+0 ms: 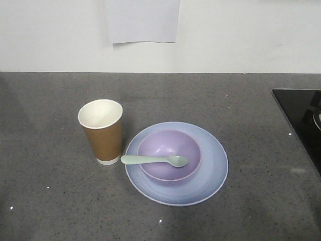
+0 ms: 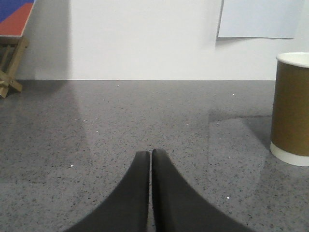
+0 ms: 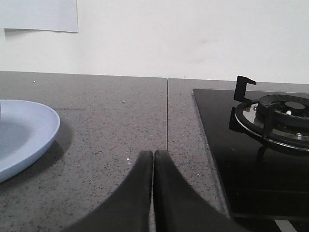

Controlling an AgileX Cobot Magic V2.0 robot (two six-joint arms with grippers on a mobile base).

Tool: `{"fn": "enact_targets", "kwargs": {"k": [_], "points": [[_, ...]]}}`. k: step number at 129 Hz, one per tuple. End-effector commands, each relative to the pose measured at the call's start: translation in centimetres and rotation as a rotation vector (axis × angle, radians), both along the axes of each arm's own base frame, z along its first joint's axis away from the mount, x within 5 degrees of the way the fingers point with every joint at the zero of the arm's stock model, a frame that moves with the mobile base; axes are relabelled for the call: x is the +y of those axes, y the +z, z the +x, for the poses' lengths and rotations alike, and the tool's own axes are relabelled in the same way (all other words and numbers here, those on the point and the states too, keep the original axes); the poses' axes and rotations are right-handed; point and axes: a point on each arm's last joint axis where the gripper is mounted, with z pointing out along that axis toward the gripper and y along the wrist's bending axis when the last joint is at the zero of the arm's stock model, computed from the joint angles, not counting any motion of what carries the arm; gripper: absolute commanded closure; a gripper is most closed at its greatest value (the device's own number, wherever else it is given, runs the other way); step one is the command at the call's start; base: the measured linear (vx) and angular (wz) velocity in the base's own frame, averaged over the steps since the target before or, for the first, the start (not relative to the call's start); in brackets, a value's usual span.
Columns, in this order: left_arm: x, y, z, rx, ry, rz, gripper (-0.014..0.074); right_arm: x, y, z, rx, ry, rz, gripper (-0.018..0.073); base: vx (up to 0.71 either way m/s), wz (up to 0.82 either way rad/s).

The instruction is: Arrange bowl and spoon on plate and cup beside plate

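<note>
Looks done: bowl [image 1: 169, 154] sits on plate [image 1: 210, 173], spoon [image 1: 153, 160] lies across bowl, cup [image 1: 102, 131] just beside plate, my left pincer [image 2: 151, 153] and right pincer [image 3: 153, 154] both closed, empty.

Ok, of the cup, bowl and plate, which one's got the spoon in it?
The purple bowl: the mint spoon lies across it, handle over its left rim. The brown cup is empty, and the blue plate only carries the bowl.

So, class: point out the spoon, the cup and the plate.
spoon [image 1: 153, 159], front view, on its handle.
cup [image 1: 104, 140], front view, on its brown side.
plate [image 1: 213, 165], front view, on its bare right rim.
</note>
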Motion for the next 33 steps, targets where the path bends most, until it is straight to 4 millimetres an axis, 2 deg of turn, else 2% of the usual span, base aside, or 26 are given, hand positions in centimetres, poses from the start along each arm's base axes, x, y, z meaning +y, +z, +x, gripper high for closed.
{"fn": "enact_targets", "kwargs": {"k": [1,33], "points": [[-0.13,0.54,-0.06,-0.081,-0.016,-0.011,0.0603,0.03,0.43,0.03,-0.069,0.0,-0.005,0.0564,0.0,0.0],[-0.13,0.54,-0.06,-0.081,-0.016,-0.011,0.0603,0.03,0.43,0.03,-0.069,0.0,-0.005,0.0564,0.0,0.0]]}}
